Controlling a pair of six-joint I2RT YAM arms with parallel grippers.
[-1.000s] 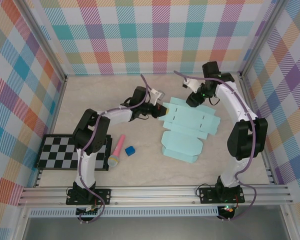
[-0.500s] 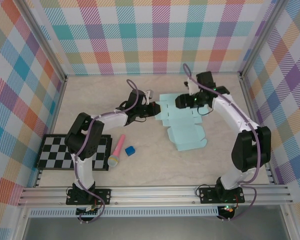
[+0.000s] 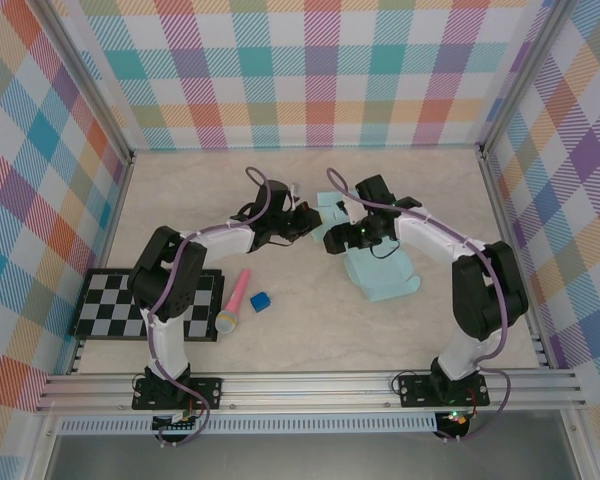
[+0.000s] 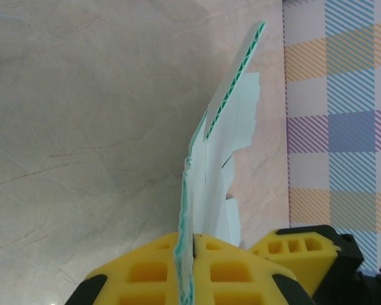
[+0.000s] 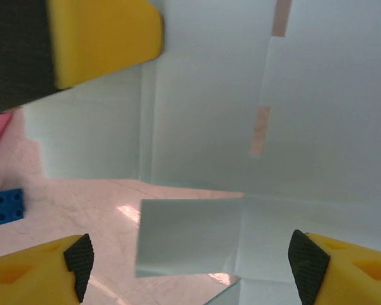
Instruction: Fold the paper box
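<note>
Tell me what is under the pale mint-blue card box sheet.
Under the raised part of the pale mint-blue card box, beige marbled tabletop shows; whatever lies beneath its flat-lying near part is covered.

- Pink toy microphone (image 3: 234, 301): lies on the marbled beige worktop (image 3: 310, 340), nearer the arm bases than the left end effector (image 3: 308, 222) and to its left, grey head toward the near edge
- Small dark blue cube (image 3: 259, 300): just right of the microphone, well apart from the left end effector
- Black-and-white checkered mat (image 3: 145, 305): flat at the worktop's left edge, further left still, the microphone's head at its right border
- Pastel plaid walls (image 3: 320, 80): stand beyond both end effectors and to either side
</note>
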